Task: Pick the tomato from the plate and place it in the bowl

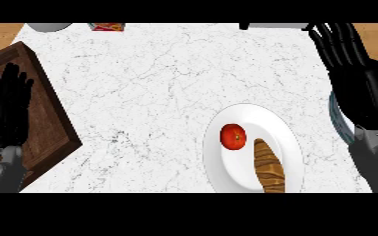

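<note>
A red tomato [233, 136] lies on the white plate [244, 115] at the lower right of the marble counter, beside a brown croissant [269, 166]. My right hand [347, 65] hovers open at the right edge, fingers straight and pointing up, well to the right of the tomato and above it in the view. Beneath its wrist a thin grey-blue curved rim [337, 115] shows, likely the bowl, mostly hidden by the hand. My left hand [15, 105] rests open at the far left, fingers up.
A dark wooden board [48, 125] lies under the left hand at the counter's left edge. At the back edge sit a grey round object [50, 27], a small red packet [108, 27] and a pale object [277, 26].
</note>
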{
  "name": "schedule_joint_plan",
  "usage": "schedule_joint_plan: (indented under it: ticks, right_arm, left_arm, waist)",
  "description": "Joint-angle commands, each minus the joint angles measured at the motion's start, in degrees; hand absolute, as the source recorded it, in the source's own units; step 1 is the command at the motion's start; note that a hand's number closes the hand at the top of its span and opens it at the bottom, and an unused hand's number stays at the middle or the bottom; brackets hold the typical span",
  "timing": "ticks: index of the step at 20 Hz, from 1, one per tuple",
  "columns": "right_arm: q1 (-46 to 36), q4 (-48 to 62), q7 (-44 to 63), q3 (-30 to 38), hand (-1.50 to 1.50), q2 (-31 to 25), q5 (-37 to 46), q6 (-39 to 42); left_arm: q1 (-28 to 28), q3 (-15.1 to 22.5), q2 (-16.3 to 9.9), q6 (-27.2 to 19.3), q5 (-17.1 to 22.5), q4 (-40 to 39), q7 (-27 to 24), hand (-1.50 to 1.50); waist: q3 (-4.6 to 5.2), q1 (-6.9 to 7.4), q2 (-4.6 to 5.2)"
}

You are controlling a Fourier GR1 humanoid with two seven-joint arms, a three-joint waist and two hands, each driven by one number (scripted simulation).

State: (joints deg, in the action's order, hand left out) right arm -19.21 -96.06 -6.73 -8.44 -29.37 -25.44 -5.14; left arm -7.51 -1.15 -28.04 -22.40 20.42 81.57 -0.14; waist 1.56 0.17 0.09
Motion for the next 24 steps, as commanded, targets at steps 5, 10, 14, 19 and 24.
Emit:
schedule_joint_plan:
  ticks: [5, 10, 14, 19, 24]
  right_arm:
    - [11.88, -12.64, -15.41, 5.77, 1.5, 2.05, 5.59, -4.57]
    - [27.09, 0.64, -1.25, 4.74, -1.5, 1.64, 18.17, -21.0]
    - [40.24, -8.73, -11.16, -5.5, -1.5, 11.02, 29.72, -31.4]
    - [57.67, -14.85, -19.32, -14.57, -1.5, 15.2, 37.22, -38.39]
    - [60.01, -25.33, -8.15, -14.51, -1.5, 11.71, 41.23, -39.37]
  left_arm:
    - [1.67, 4.33, -2.24, 3.51, -4.75, 2.12, -1.09, 0.0]
    - [2.68, 3.87, -2.93, 4.6, -3.72, 1.36, -0.19, 0.0]
    - [1.63, 6.04, -2.7, 4.76, -4.71, 4.13, 2.1, 0.0]
    - [-0.16, 6.87, -2.13, 4.61, -5.45, 6.33, 5.03, 0.0]
    - [-0.55, 8.11, 1.8, 5.67, -8.45, 4.08, 3.39, 0.0]
  waist:
    - [-1.74, -2.84, -0.79]
    - [-1.54, -6.58, -0.58]
    - [-1.53, -4.45, -0.92]
    - [-1.55, -2.42, -0.5]
    - [-1.51, -0.72, -0.11]
